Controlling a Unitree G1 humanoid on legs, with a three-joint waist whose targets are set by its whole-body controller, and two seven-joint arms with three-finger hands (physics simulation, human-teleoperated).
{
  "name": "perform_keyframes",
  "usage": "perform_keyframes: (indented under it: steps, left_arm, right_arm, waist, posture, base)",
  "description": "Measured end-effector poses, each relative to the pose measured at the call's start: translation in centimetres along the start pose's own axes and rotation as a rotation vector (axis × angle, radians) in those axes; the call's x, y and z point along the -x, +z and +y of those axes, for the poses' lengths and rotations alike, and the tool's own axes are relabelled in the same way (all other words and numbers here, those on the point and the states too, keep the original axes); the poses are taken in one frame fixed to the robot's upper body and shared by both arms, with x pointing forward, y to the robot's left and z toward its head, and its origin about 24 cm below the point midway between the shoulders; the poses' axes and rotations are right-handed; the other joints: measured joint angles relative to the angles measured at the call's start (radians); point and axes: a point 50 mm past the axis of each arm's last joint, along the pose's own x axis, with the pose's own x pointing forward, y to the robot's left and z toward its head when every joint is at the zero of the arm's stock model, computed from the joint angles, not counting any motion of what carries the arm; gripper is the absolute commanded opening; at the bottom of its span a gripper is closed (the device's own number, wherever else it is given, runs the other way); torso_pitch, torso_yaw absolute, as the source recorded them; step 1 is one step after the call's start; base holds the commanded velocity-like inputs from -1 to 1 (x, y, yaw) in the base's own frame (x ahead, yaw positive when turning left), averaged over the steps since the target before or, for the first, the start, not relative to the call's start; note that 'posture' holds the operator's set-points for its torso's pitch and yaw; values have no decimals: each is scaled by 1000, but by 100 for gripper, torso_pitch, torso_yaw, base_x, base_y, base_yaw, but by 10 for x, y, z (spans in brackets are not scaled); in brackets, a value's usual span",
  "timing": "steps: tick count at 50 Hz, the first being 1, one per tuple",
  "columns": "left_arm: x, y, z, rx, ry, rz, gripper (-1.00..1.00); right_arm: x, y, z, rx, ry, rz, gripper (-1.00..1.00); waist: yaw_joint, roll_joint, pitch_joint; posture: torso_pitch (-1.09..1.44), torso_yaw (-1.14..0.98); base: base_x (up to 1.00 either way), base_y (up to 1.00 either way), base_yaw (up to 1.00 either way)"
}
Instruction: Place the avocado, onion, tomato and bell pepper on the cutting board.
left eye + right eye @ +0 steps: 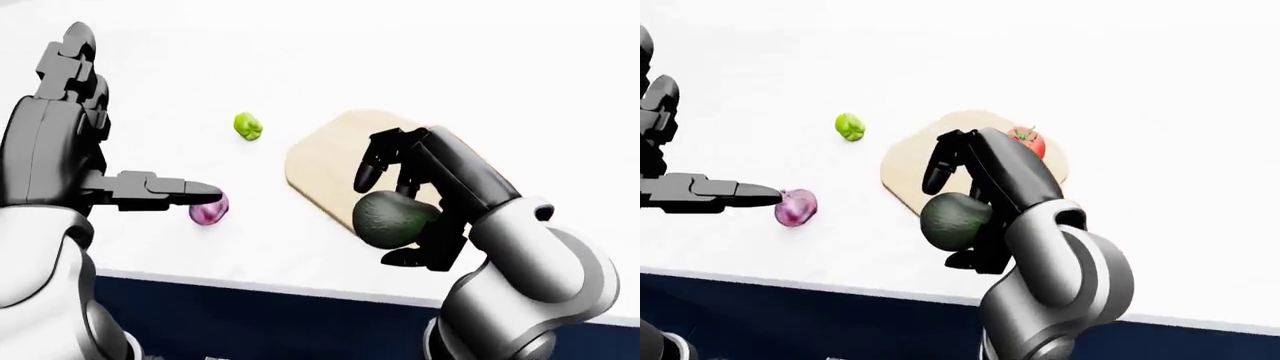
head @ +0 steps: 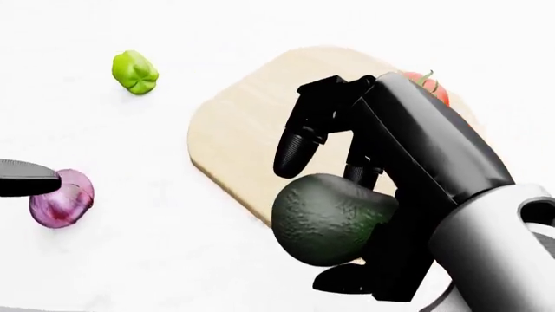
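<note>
With the tomato (image 1: 1026,141) already on the cutting board (image 2: 243,130), the right robot hand (image 2: 334,214) pinches the avocado (image 2: 325,218) just above the board's near edge, while the onion (image 2: 60,198) and bell pepper (image 2: 135,71) wait left of the board on the surface (image 2: 174,247), the spread left robot hand (image 1: 70,150) idle.

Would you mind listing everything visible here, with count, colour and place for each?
avocado: one, dark green, held in the right robot hand by the board's lower edge
tomato: one, red, on the board's far right side
cutting board: one, pale wood, centre of counter
bell pepper: one, light green, counter, upper left
onion: one, purple, counter, left
counter: one, white
right robot hand: black, closed round the avocado
left robot hand: black, open, finger over the onion
</note>
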Motion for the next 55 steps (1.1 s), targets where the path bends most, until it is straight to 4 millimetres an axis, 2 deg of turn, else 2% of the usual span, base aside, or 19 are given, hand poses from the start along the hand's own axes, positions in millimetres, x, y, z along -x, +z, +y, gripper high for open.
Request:
perform_keyframes:
  steps: [8,16,21,27,36,55]
  left_arm:
    - [1,-2,-1,4,-4,6,100]
    - [2,-1,2,26,19,10,100]
    - [3,0,4,26,24,7,100]
    - [2,1,5,22,30,8,100]
    - [5,-1,8,24,42,12,100]
    - [6,-5,6,17,36,22,100]
  right_arm:
    - [-2,0,0,4,-1,-1,-100]
    - [-21,15,8,22,51,-57,-100]
    - [-37,17,13,31,81,-74,-100]
    - [-46,22,9,46,90,-94,-100]
    - [-73,-1,10,103,98,-11,-100]
    - [-94,-11,13,130,107,5,-100]
  waist:
    - [-81,5,8]
    - [-117,16,7]
    - [-124,18,8]
    - [-127,19,10]
    - [-126,14,7]
    - [-120,6,5]
  posture:
    - [0,0]
    - [0,0]
    - [0,0]
    - [0,0]
    - [0,0]
    - [0,0]
  base:
    - [0,0,0]
    - [0,0,0]
    - [0,0,0]
    - [0,0,0]
    - [0,0,0]
    - [0,0,0]
